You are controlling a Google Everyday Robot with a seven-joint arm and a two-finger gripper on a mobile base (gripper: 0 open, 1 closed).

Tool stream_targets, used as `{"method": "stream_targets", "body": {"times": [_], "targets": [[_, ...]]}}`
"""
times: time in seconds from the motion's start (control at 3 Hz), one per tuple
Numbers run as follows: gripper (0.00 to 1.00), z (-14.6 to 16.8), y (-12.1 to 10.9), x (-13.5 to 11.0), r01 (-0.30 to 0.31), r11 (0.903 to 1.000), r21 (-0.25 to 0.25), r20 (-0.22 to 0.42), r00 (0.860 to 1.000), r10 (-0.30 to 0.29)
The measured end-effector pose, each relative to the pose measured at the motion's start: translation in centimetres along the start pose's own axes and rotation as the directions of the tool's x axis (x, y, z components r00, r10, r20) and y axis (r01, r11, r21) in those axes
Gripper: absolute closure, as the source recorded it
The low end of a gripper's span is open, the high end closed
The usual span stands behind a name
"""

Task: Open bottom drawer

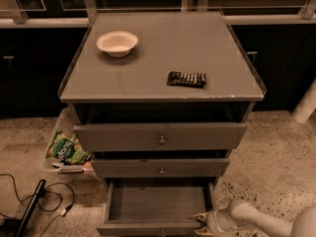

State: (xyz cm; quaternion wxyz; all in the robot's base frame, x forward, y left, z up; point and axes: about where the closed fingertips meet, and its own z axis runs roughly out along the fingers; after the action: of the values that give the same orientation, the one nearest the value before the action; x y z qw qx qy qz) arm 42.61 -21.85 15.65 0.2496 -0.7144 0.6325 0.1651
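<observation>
The bottom drawer (157,203) of the grey cabinet stands pulled out, its shallow grey box empty, its front panel at the lower edge of the view. My gripper (202,223) is at the drawer's front right corner, at the end of my white arm that comes in from the lower right. The mid-sized drawer (161,168) and the tall top drawer (161,137) above it are partly open, each with a small brass knob.
A white bowl (117,43) and a dark snack bar (186,79) lie on the cabinet top (148,68). A clear bin with a green chip bag (66,149) stands left of the cabinet. Black cables (34,201) lie on the speckled floor.
</observation>
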Motion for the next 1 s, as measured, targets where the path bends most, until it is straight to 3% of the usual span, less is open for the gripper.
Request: {"method": "stream_targets", "body": {"times": [0.67,1.0], "targets": [[0.00,0.00,0.00,0.00,0.000,1.0000,0.000,0.000,1.000,0.000],[0.00,0.01,0.01,0.00,0.000,1.0000,0.000,0.000,1.000,0.000]]}}
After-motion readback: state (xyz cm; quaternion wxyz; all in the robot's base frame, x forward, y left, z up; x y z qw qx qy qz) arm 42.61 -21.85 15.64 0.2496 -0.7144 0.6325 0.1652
